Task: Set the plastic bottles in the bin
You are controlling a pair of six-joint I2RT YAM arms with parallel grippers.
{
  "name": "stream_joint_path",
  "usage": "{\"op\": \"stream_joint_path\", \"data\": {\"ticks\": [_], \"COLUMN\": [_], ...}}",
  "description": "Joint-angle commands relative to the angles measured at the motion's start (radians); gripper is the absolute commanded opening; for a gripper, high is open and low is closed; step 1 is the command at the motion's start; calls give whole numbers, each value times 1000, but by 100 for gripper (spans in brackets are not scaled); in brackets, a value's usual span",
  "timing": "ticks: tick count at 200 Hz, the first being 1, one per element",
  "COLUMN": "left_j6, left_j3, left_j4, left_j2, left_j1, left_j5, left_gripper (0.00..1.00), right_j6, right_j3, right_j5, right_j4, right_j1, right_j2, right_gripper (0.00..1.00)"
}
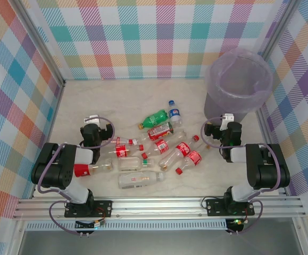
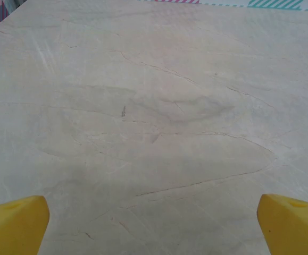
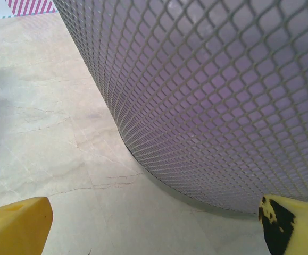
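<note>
The small plastic bottles (image 1: 181, 150), mostly clear with red labels, lie scattered on the pale marbled surface (image 1: 116, 101) between the arms, seemingly awaiting pickup. The left hand (image 2: 154, 223) and the right hand (image 3: 154, 223) hover spread wide and empty, apparently poised to start. Farther back right stands the round grey mesh bin (image 3: 223, 106), lilac-lined, just beyond the right hand.

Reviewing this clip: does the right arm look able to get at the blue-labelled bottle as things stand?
Probably yes. The right gripper stands open facing the bin, and only bare table lies between it and the blue-labelled bottle; it would have to swing leftward first.
</note>
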Motion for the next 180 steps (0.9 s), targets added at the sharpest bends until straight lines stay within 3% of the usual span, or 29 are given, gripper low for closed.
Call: {"op": "stream_joint_path", "data": {"ticks": [1, 180], "left_j6": [8, 6], "left_j3": [-5, 0], "left_j4": [50, 40], "left_j2": [1, 2], "left_j1": [1, 2], "left_j5": [17, 23], "left_gripper": [100, 100], "right_j6": [-14, -13], "right_j3": [22, 25], "right_j5": [-20, -21], "right_j4": [20, 15], "right_j1": [-2, -1], "right_j2": [-10, -9], "right_gripper": [99, 99]}}
